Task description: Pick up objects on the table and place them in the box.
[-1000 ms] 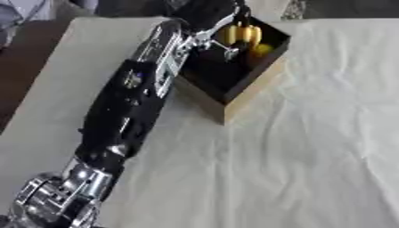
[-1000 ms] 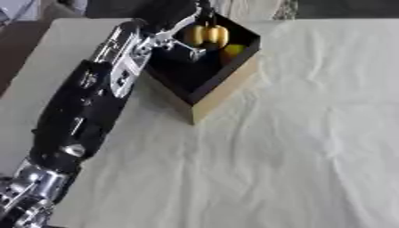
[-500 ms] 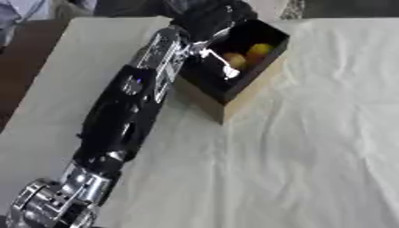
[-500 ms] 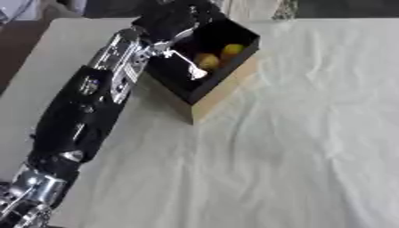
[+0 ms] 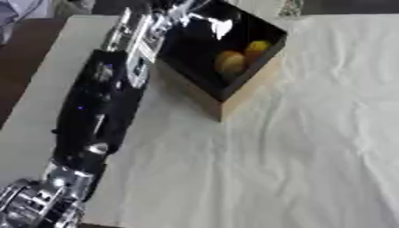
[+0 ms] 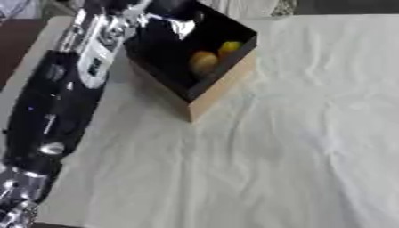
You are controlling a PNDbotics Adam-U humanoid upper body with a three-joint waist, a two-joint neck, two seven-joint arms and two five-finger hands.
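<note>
White cloth (image 5: 311, 147) covers the desk near the box (image 5: 234, 91). Left arm (image 5: 101, 111) stretches up along the box's left side. Inside the box, toward its right wall, lie two yellow-orange fruits (image 5: 230, 61), touching. The left robot hand (image 6: 168, 11) sits at the box's far-left rim, blurred; its fingers cannot be made out.

Black left arm (image 5: 101, 111), silver joints, white markings
</note>
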